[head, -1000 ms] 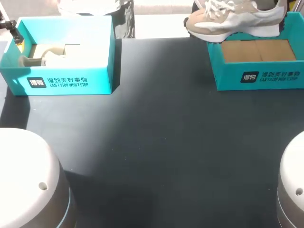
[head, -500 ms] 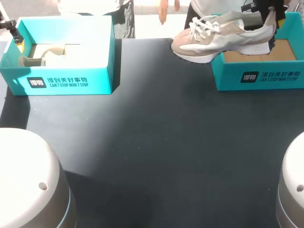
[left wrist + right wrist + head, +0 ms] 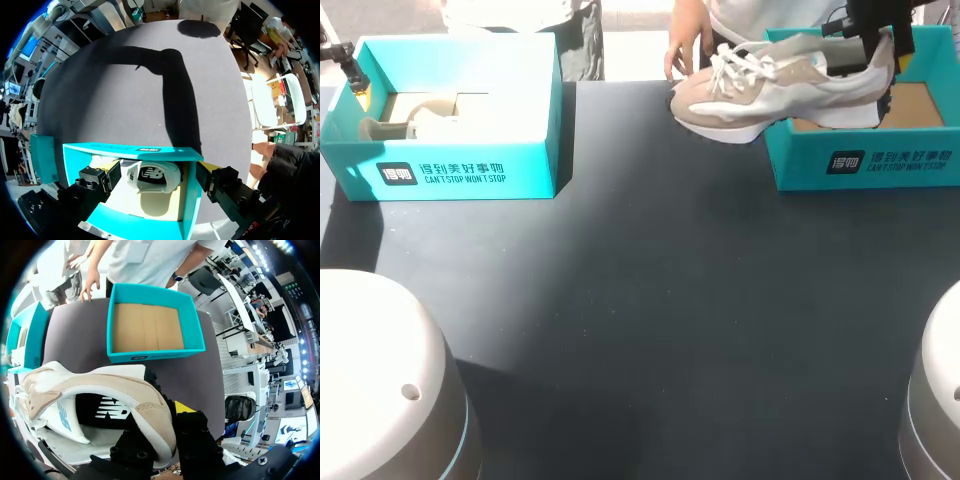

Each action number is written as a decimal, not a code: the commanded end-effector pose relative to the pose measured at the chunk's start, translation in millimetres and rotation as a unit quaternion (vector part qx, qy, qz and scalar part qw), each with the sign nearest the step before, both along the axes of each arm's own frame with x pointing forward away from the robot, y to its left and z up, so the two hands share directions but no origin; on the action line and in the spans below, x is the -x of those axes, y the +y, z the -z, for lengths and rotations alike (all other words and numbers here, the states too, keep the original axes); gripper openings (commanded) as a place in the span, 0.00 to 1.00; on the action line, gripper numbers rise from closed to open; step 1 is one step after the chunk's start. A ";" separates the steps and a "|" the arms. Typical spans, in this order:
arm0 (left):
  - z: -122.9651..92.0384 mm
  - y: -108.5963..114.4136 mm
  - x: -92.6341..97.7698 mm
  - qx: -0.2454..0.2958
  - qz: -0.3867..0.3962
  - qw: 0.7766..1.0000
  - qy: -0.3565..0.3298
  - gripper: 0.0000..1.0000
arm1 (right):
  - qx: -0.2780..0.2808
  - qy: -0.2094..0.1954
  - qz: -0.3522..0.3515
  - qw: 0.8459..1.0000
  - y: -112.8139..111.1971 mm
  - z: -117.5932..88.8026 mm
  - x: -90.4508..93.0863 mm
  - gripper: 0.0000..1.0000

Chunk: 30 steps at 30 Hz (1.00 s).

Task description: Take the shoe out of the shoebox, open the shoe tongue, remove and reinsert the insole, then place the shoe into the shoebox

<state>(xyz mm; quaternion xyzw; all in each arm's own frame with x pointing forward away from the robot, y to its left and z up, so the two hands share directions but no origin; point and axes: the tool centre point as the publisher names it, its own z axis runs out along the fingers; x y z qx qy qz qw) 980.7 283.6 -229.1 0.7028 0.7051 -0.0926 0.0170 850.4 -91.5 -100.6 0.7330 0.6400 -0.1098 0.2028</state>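
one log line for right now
right hand: shut on shoe heel, over right box | left hand: open at left box | person's hand by toe

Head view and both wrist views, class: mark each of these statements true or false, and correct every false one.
1. The right pincer is shut on the heel of the beige shoe. True.
2. The left shoebox is empty. False: a second shoe lies inside it.
3. The right shoebox shows a bare cardboard floor. True.
4. The left pincer grips the beige shoe. False: it stands open at the left shoebox, far from that shoe.
5. A person's hand is at the table's far edge, near the beige shoe's toe. True.
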 end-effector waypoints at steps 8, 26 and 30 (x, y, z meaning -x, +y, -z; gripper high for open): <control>-0.4 0.4 0.8 -0.001 0.000 1.000 -0.001 1.00 | 0.013 -0.005 0.003 1.000 89.7 39.1 116.2 0.00; -0.4 0.4 0.8 -0.001 0.000 1.000 -0.001 1.00 | 0.002 0.027 0.025 0.999 167.4 122.3 204.7 0.00; -0.4 0.4 0.8 -0.001 0.000 1.000 -0.001 1.00 | 0.016 0.027 0.050 0.998 170.1 162.1 206.5 0.00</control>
